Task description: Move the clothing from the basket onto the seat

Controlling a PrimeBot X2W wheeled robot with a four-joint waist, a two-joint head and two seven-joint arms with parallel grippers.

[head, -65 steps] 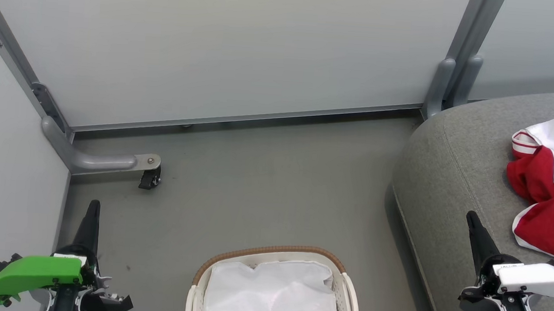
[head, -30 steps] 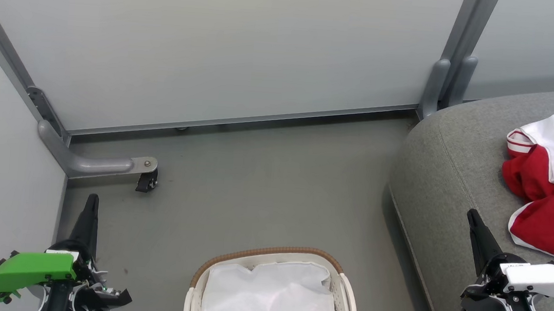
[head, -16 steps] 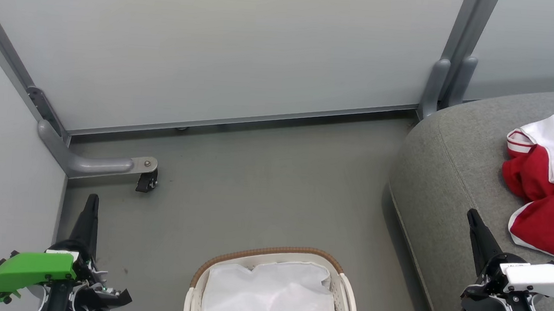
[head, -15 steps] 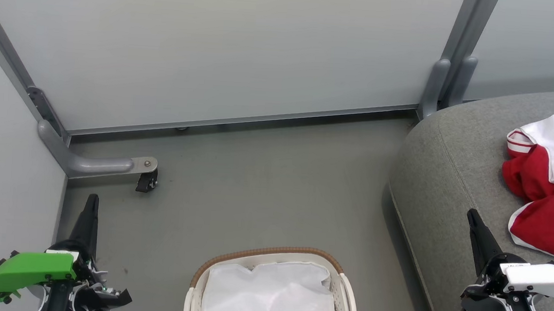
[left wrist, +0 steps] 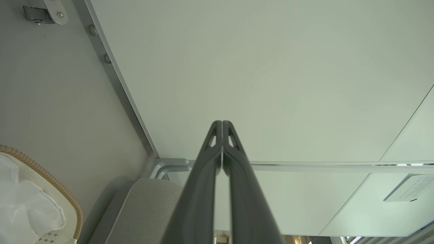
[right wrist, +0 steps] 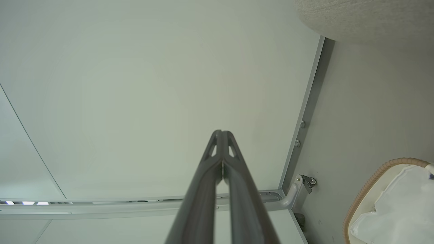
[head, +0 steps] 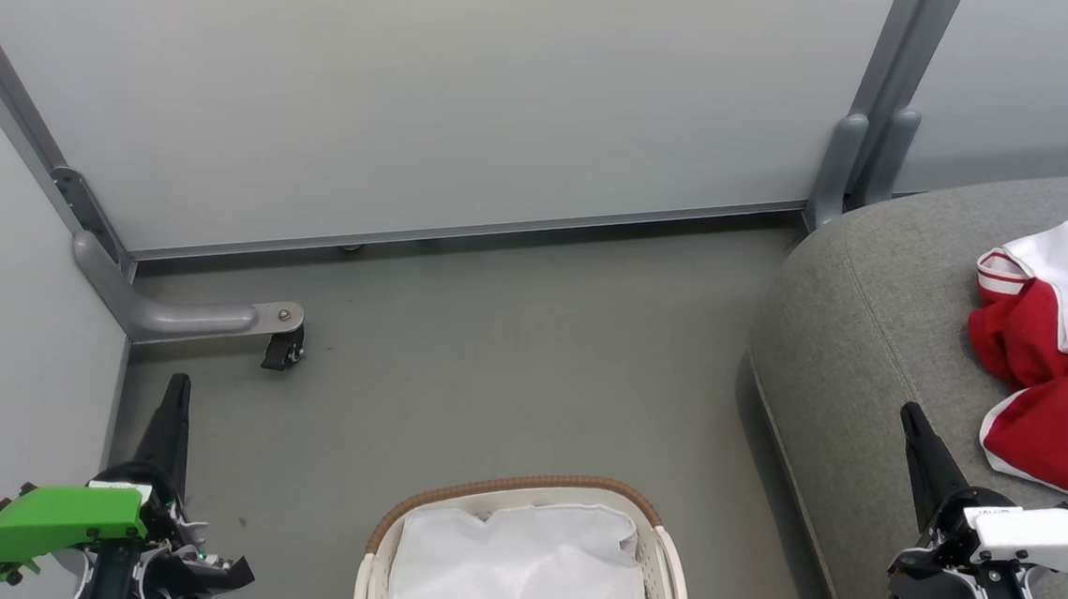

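Observation:
The red and white clothing (head: 1055, 374) lies crumpled on the grey seat (head: 873, 295) at the right of the head view. The white basket (head: 525, 492) with its brown woven rim stands on the floor at the bottom centre, and only its white liner (head: 520, 571) shows inside. My left gripper (head: 177, 385) is shut and empty at the lower left, left of the basket. Over the seat's front edge at the lower right, my right gripper (head: 909, 415) is shut and empty, just left of the clothing. The wrist views show both pairs of fingers (left wrist: 222, 123) (right wrist: 220, 133) pressed together.
Pale partition panels (head: 464, 88) wall the space at the back and left. A grey bracket foot with a caster (head: 281, 350) juts onto the floor near the left corner. A grey post (head: 870, 126) stands behind the seat. Grey floor (head: 511, 354) lies between the basket and the panels.
The head camera shifted slightly about two seconds ago. Over the last second nothing has moved; both grippers hold still and shut.

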